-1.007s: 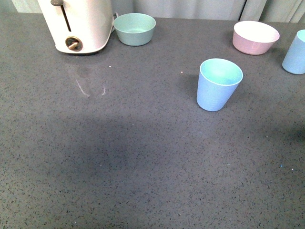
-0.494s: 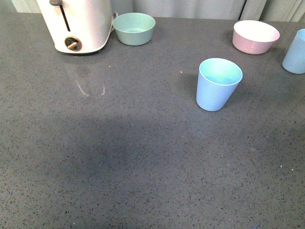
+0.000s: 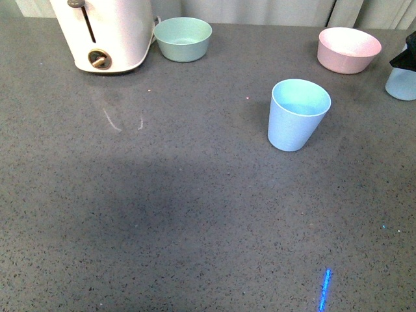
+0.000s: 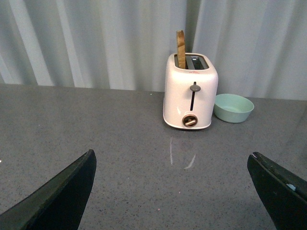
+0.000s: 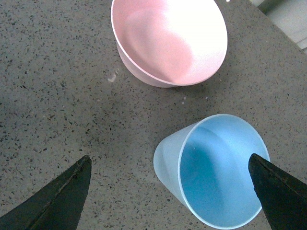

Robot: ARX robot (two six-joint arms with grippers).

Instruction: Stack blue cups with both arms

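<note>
One blue cup [image 3: 296, 115] stands upright near the middle of the grey counter, right of centre. A second blue cup [image 3: 401, 84] stands at the far right edge, partly covered by a black part of my right arm [image 3: 407, 57]. The right wrist view looks down into that cup [image 5: 216, 170]; my right gripper [image 5: 172, 184] is open above it, the cup lying between the fingers nearer one fingertip [image 5: 276, 189]. My left gripper [image 4: 172, 179] is open over bare counter with nothing between its fingers; no cup shows in that view.
A white toaster [image 3: 107, 32] with a slice in it [image 4: 181, 48] stands at the back left, a sage-green bowl [image 3: 184, 39] beside it. A pink bowl [image 3: 349, 49] sits at the back right, close to the far-right cup [image 5: 170, 40]. Curtains hang behind the counter.
A black part of my right arm has come into the front view at the far right edge, over the second cup. A blue light streak now shows low on the counter.
</note>
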